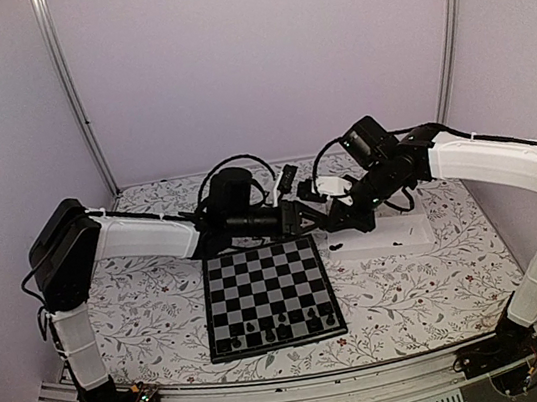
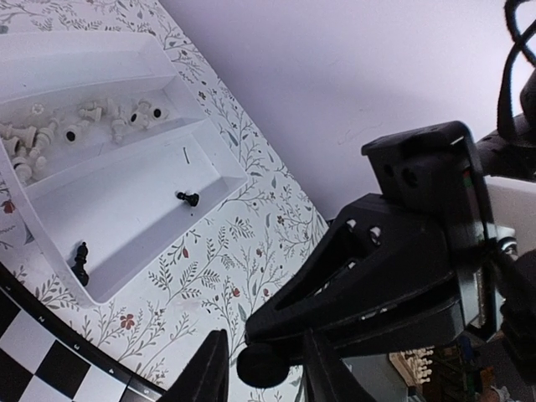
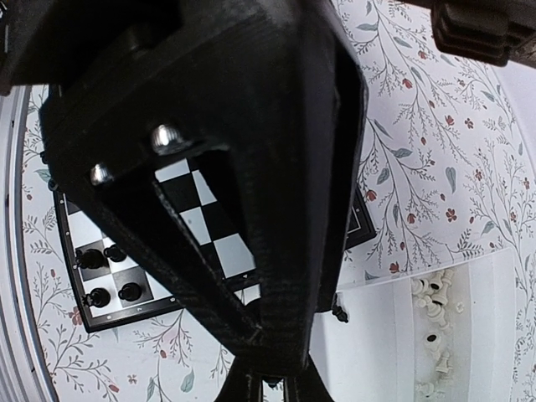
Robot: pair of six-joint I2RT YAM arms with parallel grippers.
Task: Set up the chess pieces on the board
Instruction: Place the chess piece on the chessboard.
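The board (image 1: 258, 263) lies at the table's middle with several black chess pieces (image 1: 284, 318) on its two near rows. My two grippers meet in the air between the board's far right corner and the white tray (image 1: 406, 228). My right gripper (image 3: 274, 390) is shut on a small black piece (image 2: 263, 365), whose round end shows in the left wrist view. My left gripper (image 2: 266, 374) is open, its fingers (image 2: 209, 368) on either side of that piece. Two loose black pieces (image 2: 188, 198) lie in the tray's near compartment. Several white pieces (image 2: 84, 121) lie in its middle one.
The tray (image 2: 126, 226) sits just right of the board's far right corner (image 2: 33, 368). Cables loop over the table behind the arms (image 1: 234, 171). The floral cloth (image 1: 152, 299) runs around the board. Metal frame posts stand at the back corners.
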